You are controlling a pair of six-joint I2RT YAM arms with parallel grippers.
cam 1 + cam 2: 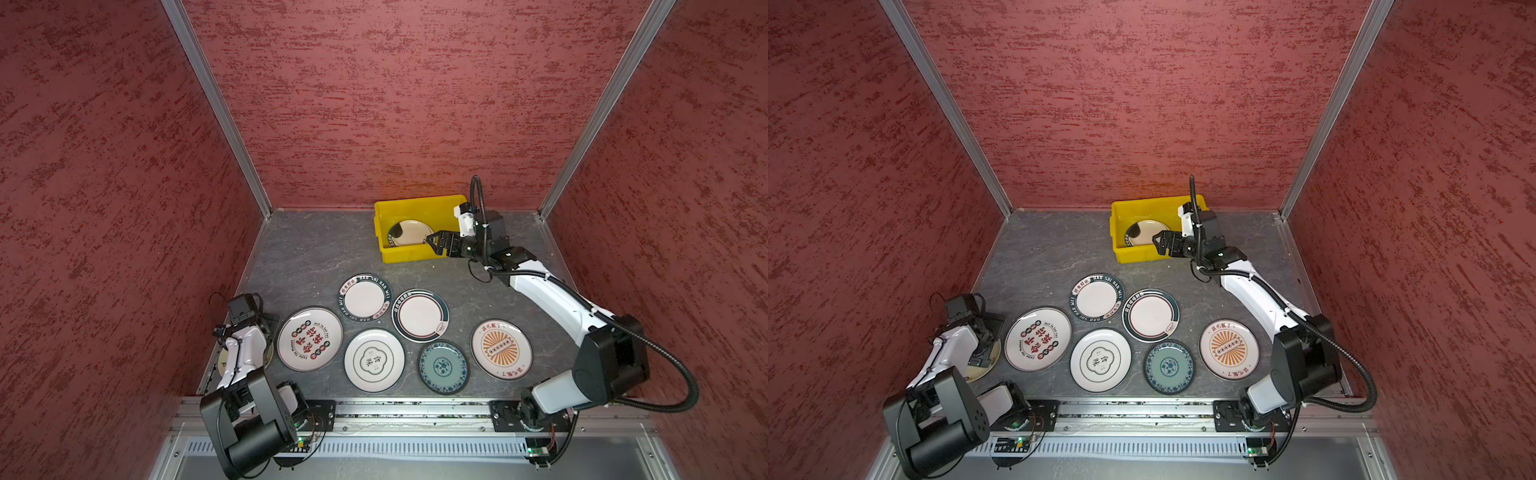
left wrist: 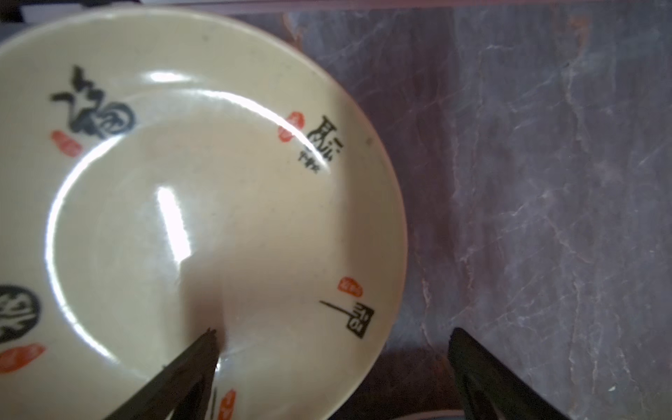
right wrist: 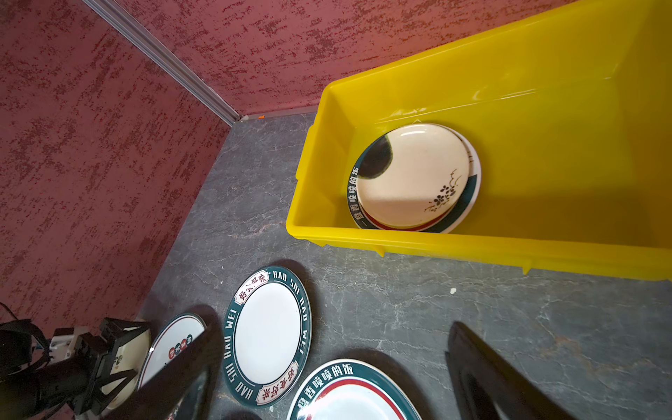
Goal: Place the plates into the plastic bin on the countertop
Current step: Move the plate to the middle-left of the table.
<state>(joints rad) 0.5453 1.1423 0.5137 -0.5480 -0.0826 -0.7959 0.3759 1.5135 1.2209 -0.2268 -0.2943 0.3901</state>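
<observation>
The yellow plastic bin [image 1: 415,206] stands at the back of the countertop [image 1: 311,257]. A cream plate [image 3: 414,171] lies in it on a dark-rimmed plate [image 3: 469,207]. My right gripper [image 1: 432,244] hovers open and empty at the bin's front right rim. Several plates lie in front, among them a red-print plate [image 1: 309,338], a teal plate [image 1: 443,367] and an orange sunburst plate [image 1: 501,349]. At the far left, my open left gripper [image 2: 332,332] straddles the rim of a cream plate [image 2: 203,203]. One finger is over its inside, the other over the countertop.
Red textured walls [image 1: 104,208] close in the left, back and right. An aluminium rail [image 1: 395,409] carrying both arm bases runs along the front edge. The right arm's black cable [image 1: 681,374] loops out at the right. Bare countertop lies left of the bin.
</observation>
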